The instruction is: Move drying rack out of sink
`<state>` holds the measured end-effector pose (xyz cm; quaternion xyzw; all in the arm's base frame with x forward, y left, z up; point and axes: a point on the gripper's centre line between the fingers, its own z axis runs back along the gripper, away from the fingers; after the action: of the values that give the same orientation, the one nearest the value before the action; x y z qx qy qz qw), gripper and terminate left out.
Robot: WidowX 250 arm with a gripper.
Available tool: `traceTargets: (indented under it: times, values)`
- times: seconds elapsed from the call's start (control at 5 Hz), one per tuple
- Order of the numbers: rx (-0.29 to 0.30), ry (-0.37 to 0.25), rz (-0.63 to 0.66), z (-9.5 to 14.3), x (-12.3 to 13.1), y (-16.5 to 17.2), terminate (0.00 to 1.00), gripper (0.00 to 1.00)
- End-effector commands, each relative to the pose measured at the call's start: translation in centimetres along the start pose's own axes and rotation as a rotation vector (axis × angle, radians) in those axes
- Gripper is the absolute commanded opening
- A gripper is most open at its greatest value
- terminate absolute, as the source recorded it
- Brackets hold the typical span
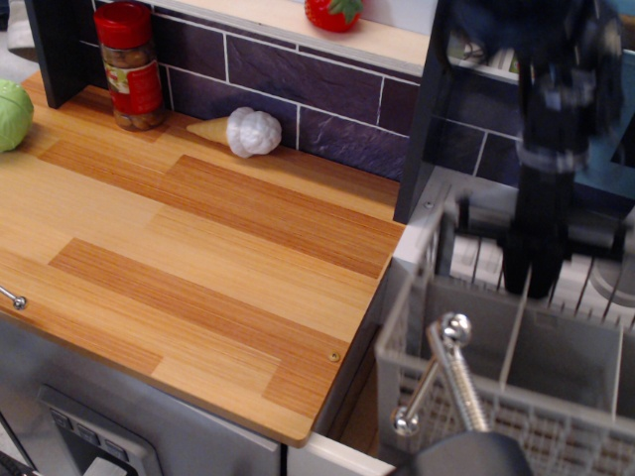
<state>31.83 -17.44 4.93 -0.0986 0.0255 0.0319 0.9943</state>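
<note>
The grey lattice-sided drying rack sits at about four o'clock, tilted over the sink, its plain dividers forming empty compartments. The blurred gripper hangs at its back wall; whether it grips, I can't tell. Smooth wood-grain counter lies at nine o'clock.

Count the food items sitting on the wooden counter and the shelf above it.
4: jar and ice cream cone by the backsplash, cabbage at the left edge, strawberry on the shelf. More may lie outside the frame.
</note>
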Motion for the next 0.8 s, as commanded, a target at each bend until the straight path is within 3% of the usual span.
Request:
traceTargets:
  times: [0.0, 0.2, 0.4, 0.6]
  values:
    - [-0.054, -0.079, -0.091, 8.6, 0.7, 0.6, 0.00, 0.00]
    - [0.005, -0.094, -0.089, 10.1, 0.4, 3.1, 0.00, 0.00]
    - [0.001, -0.138, -0.119, 13.3, 0.5, 6.1, 0.00, 0.00]
    - [0.076, -0.145, -0.118, 13.8, 0.8, 9.5, 0.00, 0.00]
